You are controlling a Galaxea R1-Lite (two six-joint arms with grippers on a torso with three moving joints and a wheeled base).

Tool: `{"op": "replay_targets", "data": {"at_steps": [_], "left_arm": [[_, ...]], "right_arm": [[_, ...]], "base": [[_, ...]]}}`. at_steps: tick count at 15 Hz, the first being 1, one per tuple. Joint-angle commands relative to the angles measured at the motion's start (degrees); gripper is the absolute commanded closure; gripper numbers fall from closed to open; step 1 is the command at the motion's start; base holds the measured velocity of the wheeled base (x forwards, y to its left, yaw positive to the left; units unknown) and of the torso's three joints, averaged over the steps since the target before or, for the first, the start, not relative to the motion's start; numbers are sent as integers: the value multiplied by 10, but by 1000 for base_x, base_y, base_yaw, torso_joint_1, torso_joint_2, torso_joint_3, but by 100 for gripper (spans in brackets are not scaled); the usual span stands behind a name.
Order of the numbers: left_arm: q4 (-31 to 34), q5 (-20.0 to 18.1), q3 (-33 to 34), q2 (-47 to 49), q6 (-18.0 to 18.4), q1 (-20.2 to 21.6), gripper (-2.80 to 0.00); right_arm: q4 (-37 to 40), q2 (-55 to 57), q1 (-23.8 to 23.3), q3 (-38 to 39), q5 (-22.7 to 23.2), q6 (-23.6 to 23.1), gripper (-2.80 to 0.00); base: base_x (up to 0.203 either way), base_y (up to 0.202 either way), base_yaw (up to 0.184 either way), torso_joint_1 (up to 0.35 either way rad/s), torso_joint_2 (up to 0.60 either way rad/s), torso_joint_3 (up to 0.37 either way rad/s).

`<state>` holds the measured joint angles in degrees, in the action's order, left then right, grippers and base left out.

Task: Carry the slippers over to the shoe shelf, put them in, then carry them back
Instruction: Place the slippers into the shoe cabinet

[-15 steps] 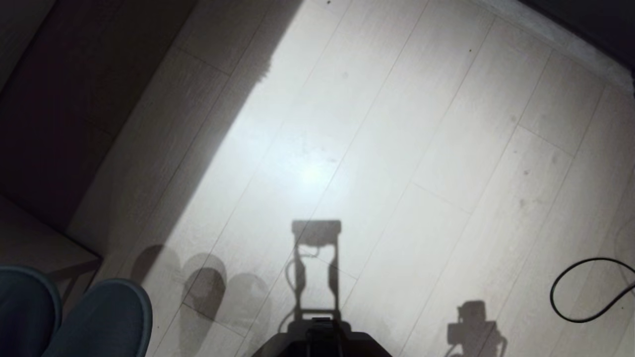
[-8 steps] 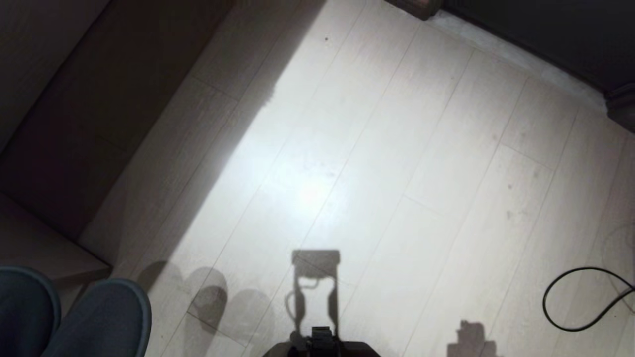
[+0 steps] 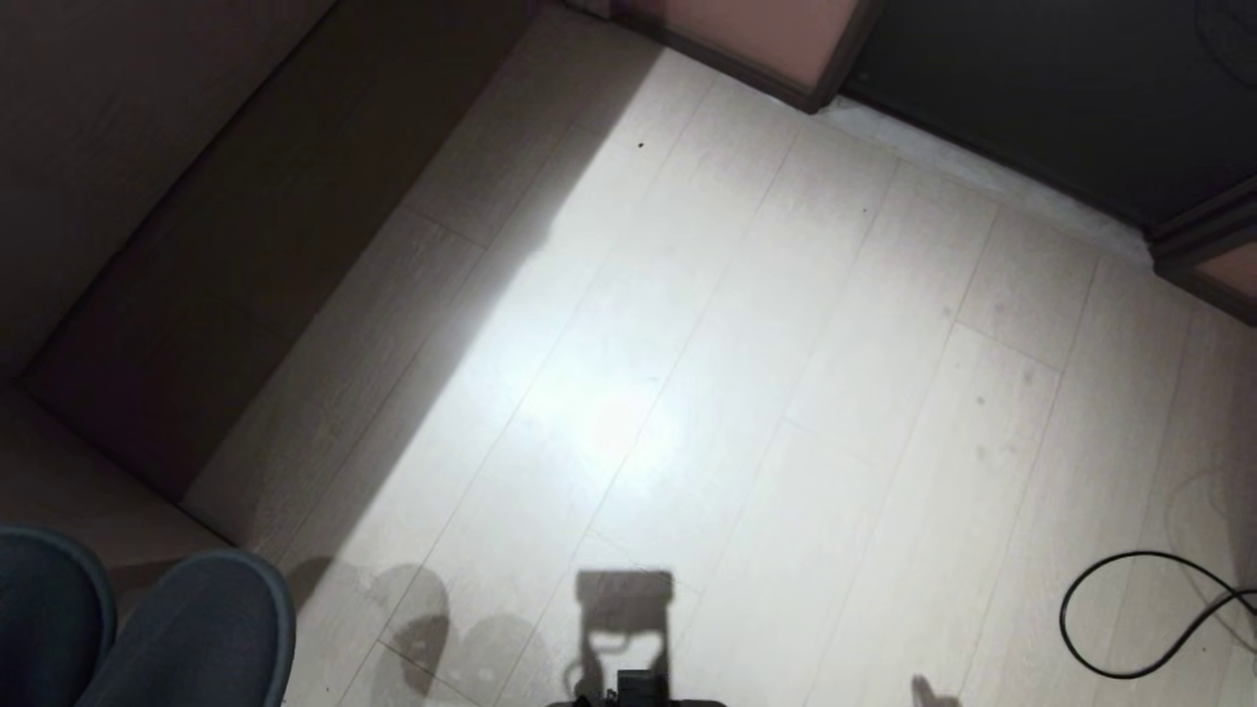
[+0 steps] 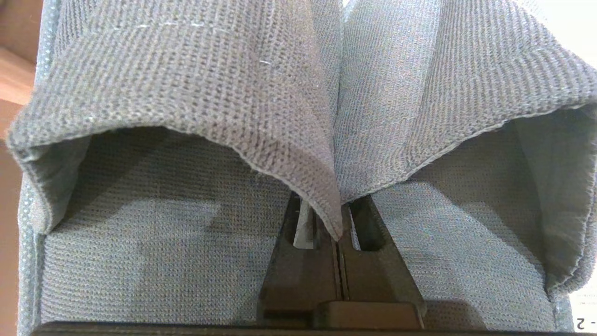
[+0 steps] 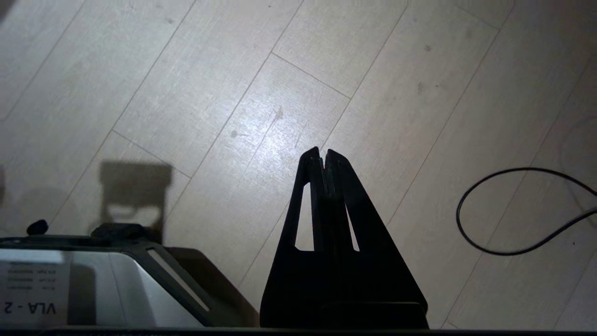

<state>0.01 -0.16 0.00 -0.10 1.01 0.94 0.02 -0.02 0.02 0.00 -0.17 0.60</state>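
A: Quick pass. We've got the slippers point(image 4: 196, 84) side by side right in front of the left gripper point(image 4: 336, 233). Its jaws are pressed together on the two inner edges of the uppers where they meet, so it's carrying both.

B: Agreed. In the head view we see the slippers point(image 3: 187, 628) as two rounded toes at the bottom left corner, hanging over the floor point(image 3: 687, 344).

A: Right gripper point(image 5: 322, 161)?

B: Fingers closed tight, nothing in them, poised above the floor. A black cable point(image 5: 513, 210) loops on the planks off to its side.

A: Changes from the earlier frames?

B: The whole head view has shifted, so the camera moved, not the things. We now see more of the far side: a pinkish panel point(image 3: 776, 29) and a dark opening point(image 3: 1031, 88) at the top that weren't as much in frame a second ago. The robot's shadow point(image 3: 624, 619) sits lower in frame. Slippers hold the same corner.

A: Surface and room?

B: Pale wood-look plank floor with a bright glare patch mid-frame and some small dark spots. Dark brown furniture point(image 3: 245, 245) runs along the left edge. Cable loop point(image 3: 1129, 619) at lower right.

A: The right wrist view also catches the robot's base point(image 5: 93, 280) with a printed label.
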Motion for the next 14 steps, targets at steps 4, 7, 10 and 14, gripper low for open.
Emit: {"op": "replay_targets", "data": {"at_steps": [4, 7, 10, 14], "left_arm": [[-2, 1, 0, 1, 1, 0, 0], [-2, -1, 0, 1, 7, 0, 0], [-2, -1, 0, 1, 3, 0, 0], [-2, -1, 0, 1, 3, -1, 0]], "right_arm": [[0, 1, 1, 0, 0, 0, 0], [0, 1, 1, 0, 0, 0, 0], [0, 0, 1, 0, 0, 0, 0], [0, 1, 1, 0, 0, 0, 0]], "base": [[0, 0, 0, 1, 1, 204], [0, 0, 0, 2, 2, 201], [0, 0, 0, 5, 2, 200], [0, 0, 0, 2, 3, 201]]}}
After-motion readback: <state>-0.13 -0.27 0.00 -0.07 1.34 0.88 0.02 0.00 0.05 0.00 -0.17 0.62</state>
